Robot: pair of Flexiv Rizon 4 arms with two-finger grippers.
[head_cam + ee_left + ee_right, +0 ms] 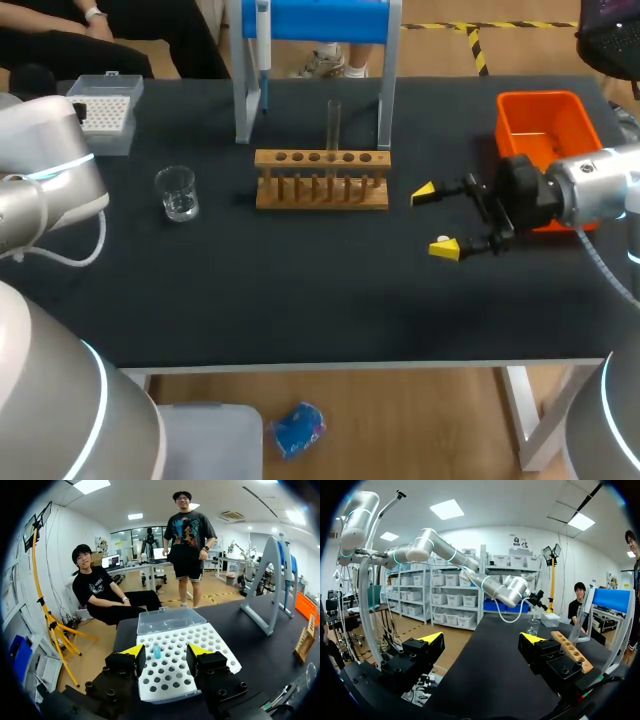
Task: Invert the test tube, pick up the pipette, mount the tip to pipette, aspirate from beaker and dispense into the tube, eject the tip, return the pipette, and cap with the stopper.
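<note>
A clear test tube (333, 124) stands upright in the wooden rack (322, 180) at the table's middle back. Behind it the pipette (262, 38) hangs on the blue stand (310, 20). The glass beaker (177, 193) sits to the left, and the tip box (105, 110) is at the back left corner. My left gripper (165, 654) hovers over the white tip box (175, 660), fingers apart, with a small blue piece (157, 651) standing in the box between them, untouched. My right gripper (441, 220) hangs open and empty to the right of the rack.
An orange bin (545, 125) stands at the back right, just behind my right wrist. From the right wrist view the rack (571, 650), beaker (534, 626) and my left arm (470, 575) lie ahead. The tip box's clear lid (167, 619) stands open.
</note>
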